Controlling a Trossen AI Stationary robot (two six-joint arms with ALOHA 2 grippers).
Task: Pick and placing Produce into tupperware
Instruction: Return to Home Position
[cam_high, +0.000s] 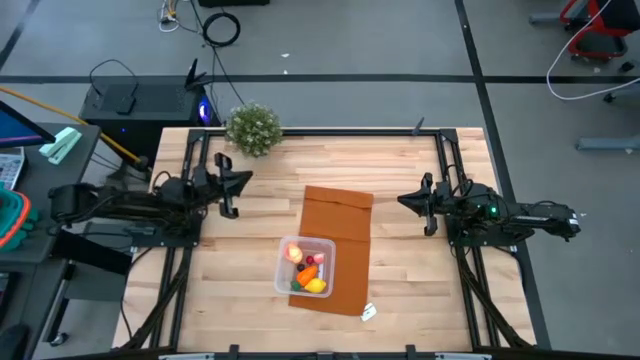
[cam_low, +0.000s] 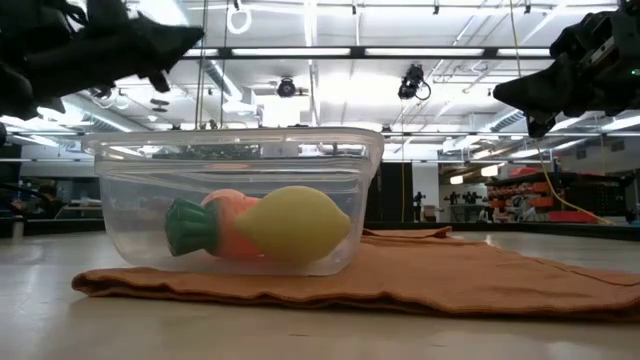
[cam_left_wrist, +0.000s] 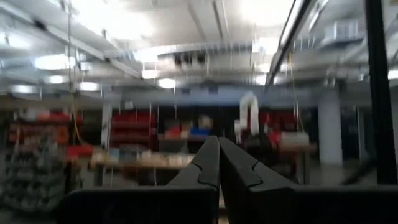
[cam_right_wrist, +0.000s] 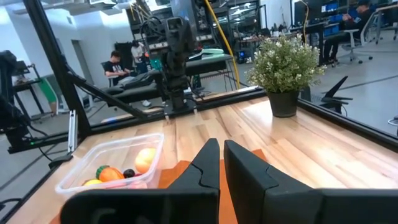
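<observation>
While the produce (cam_high: 306, 272) is lying gathered inside the tupperware (cam_high: 281, 268), the high view is showing the left tool (cam_high: 232, 192) and the right tool (cam_high: 418, 200) hanging near the left and right edges of the table (cam_high: 420, 300). Both are well apart from the box, which is sitting on the near left part of the brown mat (cam_high: 337, 214).

In the low view the lemon (cam_low: 295, 225) is resting against the carrot (cam_low: 210, 228) behind the clear wall, with both arms hovering high above.

In the left wrist view the fingers (cam_left_wrist: 205, 171) are pressing together on nothing, pointing out into the room.

In the right wrist view the fingers (cam_right_wrist: 202, 168) are sitting all but together, pinching nothing. The peach-like fruit (cam_right_wrist: 145, 159) and a small dark cherry (cam_right_wrist: 128, 173) are showing in the box, and the potted plant (cam_right_wrist: 284, 68) is standing at the far edge.

I am judging the packing finished and the return to rest in hand; the next move is calling only for parking the arms. Both tools are standing well off the box rim and the plant, so open room is lying on every side.
</observation>
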